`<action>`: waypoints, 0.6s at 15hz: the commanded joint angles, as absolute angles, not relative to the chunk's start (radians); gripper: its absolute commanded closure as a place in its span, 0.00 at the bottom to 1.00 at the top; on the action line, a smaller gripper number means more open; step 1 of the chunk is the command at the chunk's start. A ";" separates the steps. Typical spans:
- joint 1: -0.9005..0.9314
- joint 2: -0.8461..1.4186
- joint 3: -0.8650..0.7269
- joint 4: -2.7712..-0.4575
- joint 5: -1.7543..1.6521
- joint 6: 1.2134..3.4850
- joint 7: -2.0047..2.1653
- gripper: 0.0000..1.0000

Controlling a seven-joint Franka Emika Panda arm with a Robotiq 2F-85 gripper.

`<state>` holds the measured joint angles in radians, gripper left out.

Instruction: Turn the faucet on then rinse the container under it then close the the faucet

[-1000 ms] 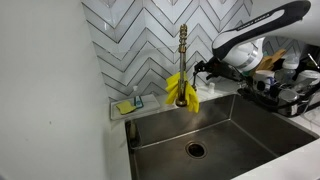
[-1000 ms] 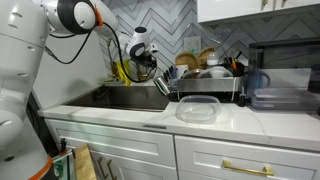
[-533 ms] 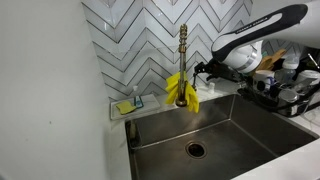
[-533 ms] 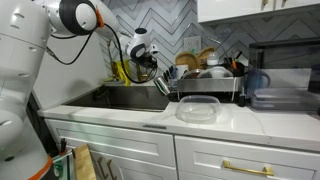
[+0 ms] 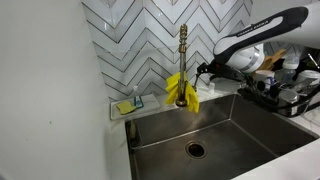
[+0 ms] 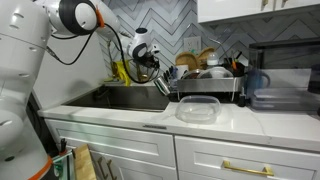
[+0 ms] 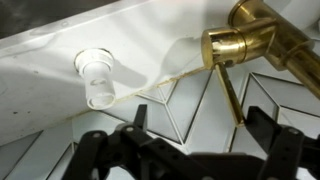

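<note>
Brass faucet (image 7: 240, 40) sits just ahead of your gripper (image 7: 198, 128), a finger touching its lever. Jaws are spread apart, empty. Clear container (image 6: 197, 108) lies well away from it.

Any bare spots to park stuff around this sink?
Sink basin is bare around the drain. Counter is free right of the clear tub, plus a strip in front of it. Crowded: the dish rack, and the faucet with its yellow cloth.

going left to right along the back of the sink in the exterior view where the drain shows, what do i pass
small tray with a yellow sponge → faucet → gripper → dish rack
</note>
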<state>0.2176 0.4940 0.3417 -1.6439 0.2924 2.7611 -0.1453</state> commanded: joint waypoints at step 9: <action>0.164 0.433 0.367 -1.641 0.363 2.629 -0.070 0.00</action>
